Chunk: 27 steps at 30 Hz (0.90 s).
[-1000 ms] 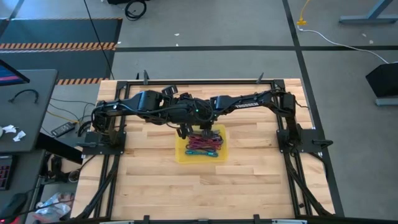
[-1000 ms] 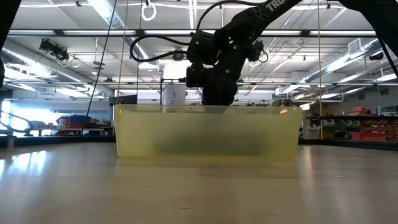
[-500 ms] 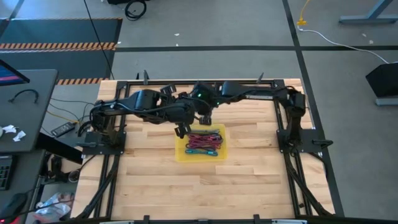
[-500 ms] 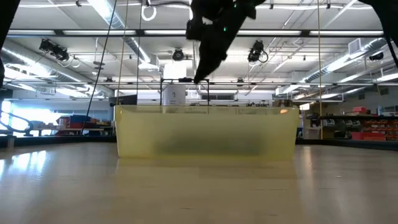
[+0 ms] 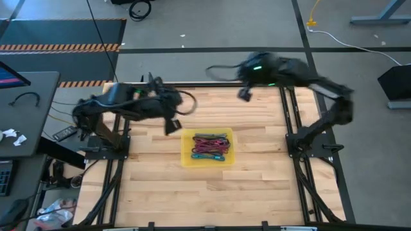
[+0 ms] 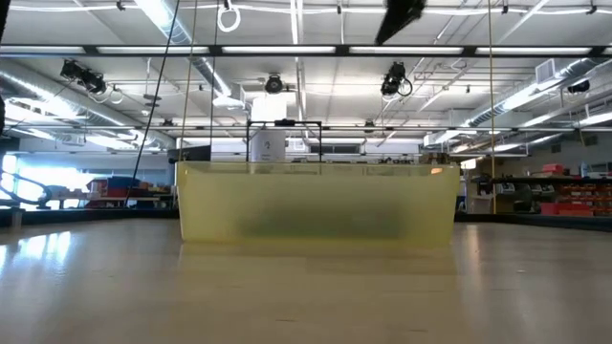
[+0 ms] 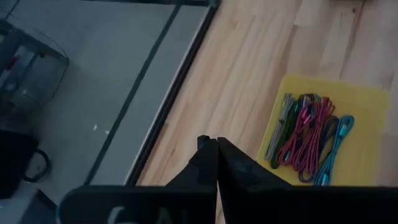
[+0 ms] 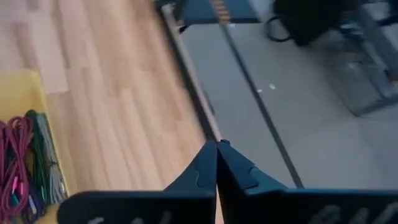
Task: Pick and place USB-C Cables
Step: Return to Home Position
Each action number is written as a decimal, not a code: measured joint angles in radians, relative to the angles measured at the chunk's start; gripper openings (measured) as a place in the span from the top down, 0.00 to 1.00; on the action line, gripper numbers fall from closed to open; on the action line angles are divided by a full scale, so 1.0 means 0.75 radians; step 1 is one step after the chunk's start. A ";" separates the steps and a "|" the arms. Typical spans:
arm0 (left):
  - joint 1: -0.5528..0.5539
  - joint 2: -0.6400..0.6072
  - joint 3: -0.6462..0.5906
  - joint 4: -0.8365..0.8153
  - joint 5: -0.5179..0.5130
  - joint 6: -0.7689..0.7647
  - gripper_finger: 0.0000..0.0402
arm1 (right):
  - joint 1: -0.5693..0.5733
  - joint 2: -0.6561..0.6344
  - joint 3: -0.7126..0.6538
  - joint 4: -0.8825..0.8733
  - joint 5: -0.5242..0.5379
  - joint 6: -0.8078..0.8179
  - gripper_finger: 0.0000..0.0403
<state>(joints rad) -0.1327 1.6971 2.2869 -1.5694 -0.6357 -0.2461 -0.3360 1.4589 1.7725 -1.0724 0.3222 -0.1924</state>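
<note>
Now that the left pincer point(image 5: 171, 126) and right pincer point(image 5: 244, 94), each shut, are withdrawn toward the desk's point(image 5: 257, 186) far edge, all cables point(image 5: 210, 145) are judged placed.

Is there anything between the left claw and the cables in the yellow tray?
Nothing visible. The left claw, shut, hangs beside the tray; the cables lie uncovered inside it. Only the tray's own wall rises between them.

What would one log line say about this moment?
cables in yellow tray | left gripper shut, empty, off tray | right gripper shut, empty, off tray
</note>
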 joint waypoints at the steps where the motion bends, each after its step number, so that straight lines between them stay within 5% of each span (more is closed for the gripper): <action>1: -0.004 -0.048 -0.037 0.002 -0.001 -0.021 0.99 | -0.010 -0.061 0.000 -0.029 0.011 0.021 0.99; 5: -0.065 -0.305 -0.303 0.000 0.000 -0.201 1.00 | -0.044 -0.321 0.000 -0.127 0.003 0.109 1.00; 11: -0.266 -0.776 -1.004 0.192 -0.032 -0.624 1.00 | -0.023 -0.726 -0.026 -0.155 -0.132 0.259 1.00; 19: -0.396 -1.322 -1.986 1.266 0.003 -0.629 1.00 | -0.011 -1.255 -0.370 0.075 -0.517 0.465 1.00; 27: -0.395 -1.468 -2.707 2.429 0.145 -0.594 1.00 | -0.052 -1.687 -1.025 0.610 -0.763 0.677 1.00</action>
<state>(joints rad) -0.4286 0.5965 0.2566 0.2522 -0.5270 -0.6918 -0.3751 0.1936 1.0039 -0.6152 -0.2503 0.3152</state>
